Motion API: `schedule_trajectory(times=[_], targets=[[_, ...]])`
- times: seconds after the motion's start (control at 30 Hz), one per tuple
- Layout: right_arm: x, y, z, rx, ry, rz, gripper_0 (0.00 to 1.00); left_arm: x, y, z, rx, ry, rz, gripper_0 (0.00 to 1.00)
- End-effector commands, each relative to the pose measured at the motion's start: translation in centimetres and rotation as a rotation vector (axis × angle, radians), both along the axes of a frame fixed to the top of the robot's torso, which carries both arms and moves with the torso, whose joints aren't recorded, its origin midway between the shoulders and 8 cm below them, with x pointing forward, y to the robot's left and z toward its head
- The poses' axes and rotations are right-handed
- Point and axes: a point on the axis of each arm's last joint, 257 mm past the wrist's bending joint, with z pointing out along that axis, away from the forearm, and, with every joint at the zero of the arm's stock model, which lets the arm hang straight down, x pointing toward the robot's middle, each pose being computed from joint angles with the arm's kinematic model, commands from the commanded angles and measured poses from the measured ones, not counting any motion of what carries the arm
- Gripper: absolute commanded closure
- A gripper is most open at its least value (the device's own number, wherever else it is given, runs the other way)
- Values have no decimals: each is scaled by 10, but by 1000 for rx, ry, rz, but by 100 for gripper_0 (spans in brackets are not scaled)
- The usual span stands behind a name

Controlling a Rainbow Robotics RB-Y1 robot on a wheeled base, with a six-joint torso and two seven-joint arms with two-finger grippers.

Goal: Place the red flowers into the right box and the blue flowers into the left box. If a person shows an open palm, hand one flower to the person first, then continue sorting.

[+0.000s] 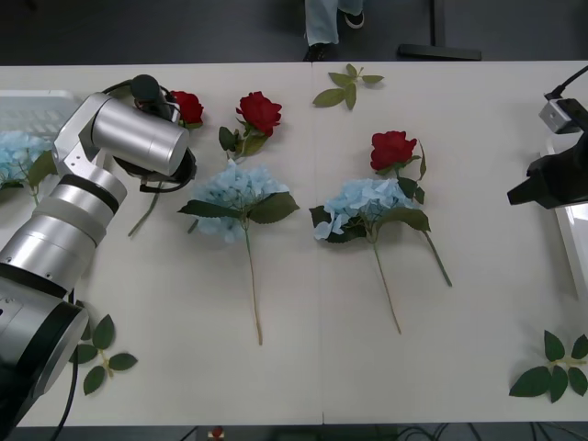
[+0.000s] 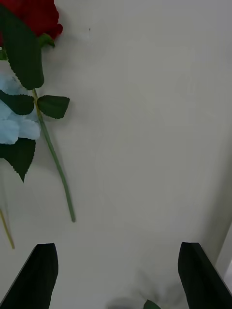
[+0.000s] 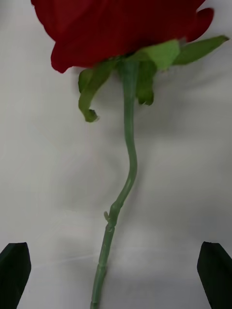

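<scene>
Front: left gripper (image 1: 163,112) hangs over the far-left rose (image 1: 187,107) near the table's far edge; right gripper (image 1: 542,188) moves by the right box (image 1: 577,230).

Right wrist: fingers wide apart, empty, another rose (image 2: 34,17) lying well off.

Left wrist: fingers (image 3: 14,273) spread wide, stem (image 3: 126,174) centred between them, nothing gripped. Step looks like pre-grasp; next move calls for descending and closing on the stem.

- The left arm (image 1: 138,138) covered part of the far-left red rose (image 1: 188,106).
- The left box (image 1: 32,103) ran off frame beside that arm.
- The person (image 1: 323,23) was cropped to legs.
</scene>
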Motion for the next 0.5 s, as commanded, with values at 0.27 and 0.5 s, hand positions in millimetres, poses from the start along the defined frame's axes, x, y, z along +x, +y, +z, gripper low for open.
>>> schedule_trajectory(times=[0.27,0.5], targets=[[20,29,-25,-74,-82,27,28,13,-5,11,-49,-48,42,0],[32,44,-59,-150,-108,39,28,10,4,4,-50,-44,67,0]])
